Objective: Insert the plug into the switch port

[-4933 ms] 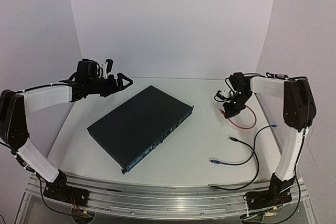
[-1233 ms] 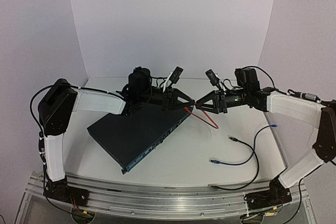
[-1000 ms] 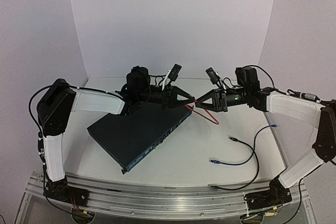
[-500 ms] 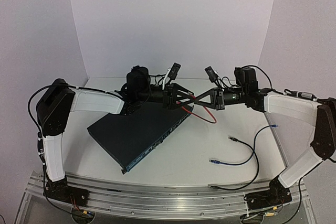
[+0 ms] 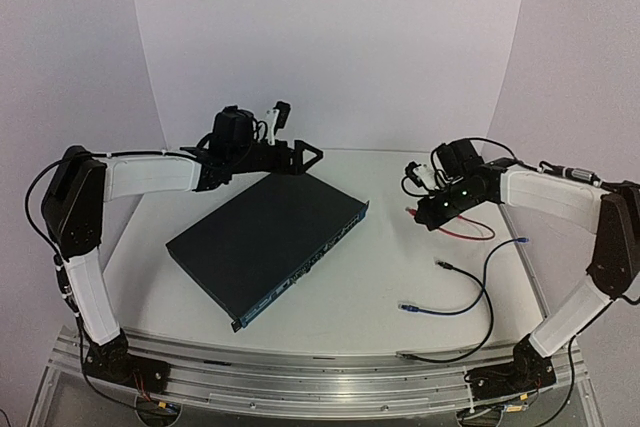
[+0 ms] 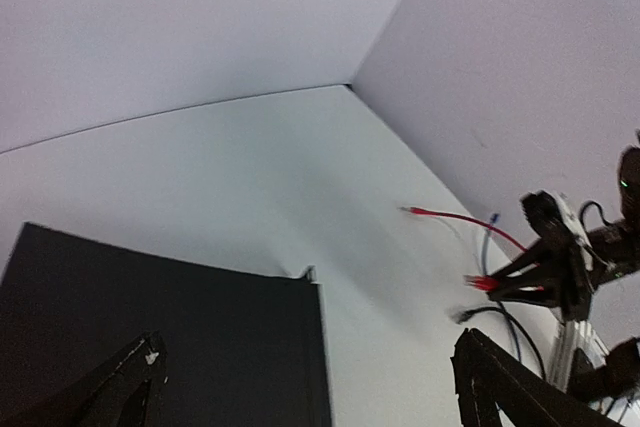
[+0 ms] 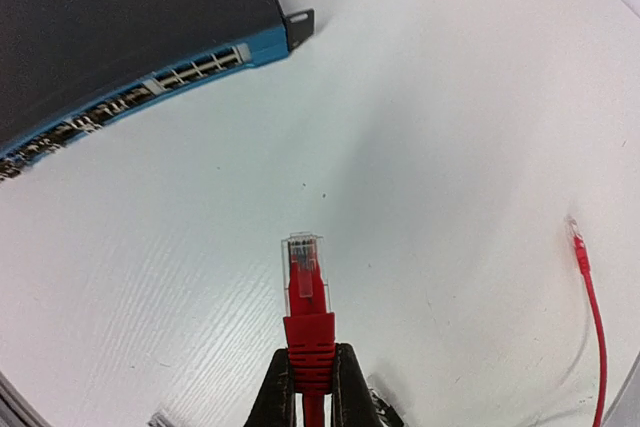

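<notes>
red plug [image 7: 303, 277], pinched by its boot in the right gripper [image 7: 311, 372], leaves its clear tip free for insertion, well apart from the switch [image 5: 270, 237] lying flat at centre; left gripper [image 5: 303, 155] hovers spread near its far edge.

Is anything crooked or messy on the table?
Nothing looks broken or spilled. The switch lies crooked, slanted across the table, and a blue cable and a black cable sprawl in loose loops near the right arm. The right fingers pinch the red plug.
</notes>
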Controlling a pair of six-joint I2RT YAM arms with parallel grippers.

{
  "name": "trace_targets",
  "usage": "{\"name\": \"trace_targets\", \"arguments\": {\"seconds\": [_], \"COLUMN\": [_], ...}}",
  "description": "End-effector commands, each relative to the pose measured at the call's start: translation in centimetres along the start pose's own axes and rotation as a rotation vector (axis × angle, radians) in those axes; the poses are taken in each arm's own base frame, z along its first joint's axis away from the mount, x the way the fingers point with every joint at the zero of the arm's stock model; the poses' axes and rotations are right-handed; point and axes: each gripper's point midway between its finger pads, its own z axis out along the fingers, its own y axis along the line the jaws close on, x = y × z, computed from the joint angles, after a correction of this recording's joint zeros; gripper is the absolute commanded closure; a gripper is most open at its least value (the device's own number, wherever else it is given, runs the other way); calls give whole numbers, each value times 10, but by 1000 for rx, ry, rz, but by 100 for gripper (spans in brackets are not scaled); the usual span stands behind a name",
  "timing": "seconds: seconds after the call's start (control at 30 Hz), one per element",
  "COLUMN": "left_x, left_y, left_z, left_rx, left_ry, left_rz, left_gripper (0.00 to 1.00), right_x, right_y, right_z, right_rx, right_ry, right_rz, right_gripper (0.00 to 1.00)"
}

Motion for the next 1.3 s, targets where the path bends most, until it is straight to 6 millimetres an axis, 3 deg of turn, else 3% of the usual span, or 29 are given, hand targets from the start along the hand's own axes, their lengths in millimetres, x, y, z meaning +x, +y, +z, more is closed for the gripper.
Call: {"name": "trace_targets", "arguments": {"seconds": [0.0,0.23,0.3,0.5,0.9,1.27], "left_x": [-7,15,14,35,62,76], "left_y": [86,165,181,222,242,239], "left_z": [-8,5,7,15,28,37], "left_rx": [-247,-376,-394,-380,-316,-246], "left_ry": [50,233,243,287,351,380], "left_rz": [-39,-21,-31,-99,-113,-132], "left_gripper": [0,0,0,0,0,0], "right_x": [12,-14,-23,-28,-44,-44], "right_y": [5,40,45,59,83,82], "right_z": [26,66,75,102,127,139], "right_rx": [-30,-154,-159,-162,-203,-170], "right_ry": [103,-32,-68,-60,-163,-151], "right_rz": [-42,-105,-103,-123,-109,-97], "right_gripper": [100,100,100,100,100,100]}}
